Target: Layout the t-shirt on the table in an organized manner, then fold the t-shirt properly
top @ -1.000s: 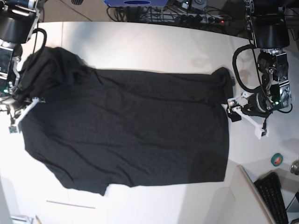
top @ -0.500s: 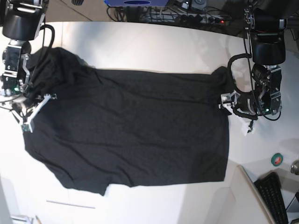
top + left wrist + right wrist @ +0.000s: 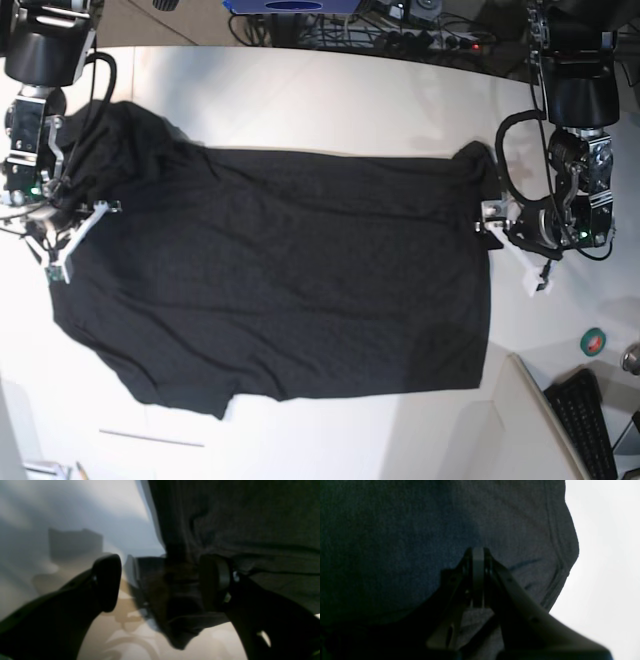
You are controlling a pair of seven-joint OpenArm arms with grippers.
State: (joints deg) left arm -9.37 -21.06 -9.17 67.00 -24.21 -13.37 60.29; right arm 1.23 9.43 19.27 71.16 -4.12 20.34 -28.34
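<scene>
The black t-shirt lies spread across the white table, plain side up, with its upper left part rumpled; no print shows. My left gripper is at the shirt's right edge. In the left wrist view it is open, with a hanging fold of the shirt between its two fingers. My right gripper is at the shirt's left edge. In the right wrist view it is shut, its tips over flat black cloth near a hem; no cloth shows pinched.
A green tape roll, a black keyboard and a small angled white panel sit at the near right. Cables run beyond the table's far edge. A thin dark seam line marks the near left.
My left arm has swung in toward the shirt's right edge and then shifted slightly. My right arm has shifted a little at the left edge. The shirt lies as before.
</scene>
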